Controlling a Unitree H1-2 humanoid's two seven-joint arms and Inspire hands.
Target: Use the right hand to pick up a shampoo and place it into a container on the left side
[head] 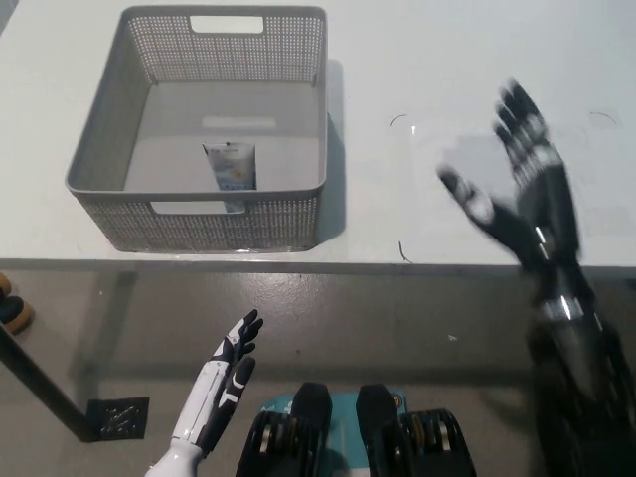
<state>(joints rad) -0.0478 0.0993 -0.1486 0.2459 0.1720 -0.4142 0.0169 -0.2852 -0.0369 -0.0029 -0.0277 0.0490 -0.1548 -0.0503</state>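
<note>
Shampoo tube (231, 167) sits in the grey basket (109, 149), upper left; my right robot hand (517, 194) is spread wide, empty; I'd retract clear.

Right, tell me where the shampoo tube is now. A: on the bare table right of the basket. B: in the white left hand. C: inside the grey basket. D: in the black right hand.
C: the shampoo tube lies on the floor of the grey basket, while the right hand is open over the table, holding nothing.

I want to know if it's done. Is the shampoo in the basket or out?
In. The shampoo lies on the basket floor, walls all around it. The right hand is open, off to the side.
</note>
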